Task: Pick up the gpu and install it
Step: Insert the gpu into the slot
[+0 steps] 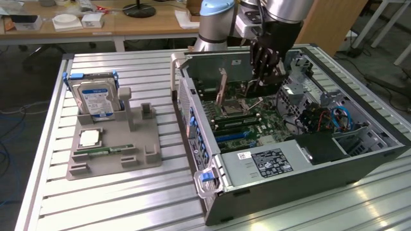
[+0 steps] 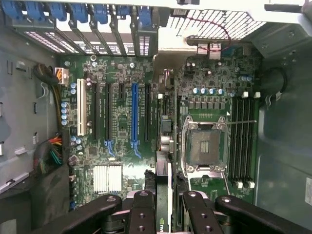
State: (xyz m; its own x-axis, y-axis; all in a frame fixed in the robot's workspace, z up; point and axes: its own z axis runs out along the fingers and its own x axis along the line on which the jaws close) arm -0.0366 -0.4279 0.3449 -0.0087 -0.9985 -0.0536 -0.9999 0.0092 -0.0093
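My gripper [image 1: 265, 77] hangs inside the open computer case [image 1: 257, 180], above the motherboard. In the wrist view its black fingers [image 2: 141, 212] are shut on the gpu [image 2: 164, 170], a thin card seen edge-on that runs toward the case's slotted rear wall. The card hangs above the board, between the row of expansion slots and the CPU socket [image 2: 204, 146], to one side of the long blue slot [image 2: 135, 114]. In the exterior view the gpu [image 1: 260, 87] is mostly hidden beneath the fingers.
On the exterior view's left, a grey holder tray [image 1: 144, 156] carries a hard drive [image 1: 96, 98], a CPU chip [image 1: 90, 138] and a memory stick [image 1: 103, 150]. Cables [image 1: 337, 118] and a power supply [image 1: 270, 161] fill the case's near end. Blue slot latches [image 2: 80, 12] line the rear wall.
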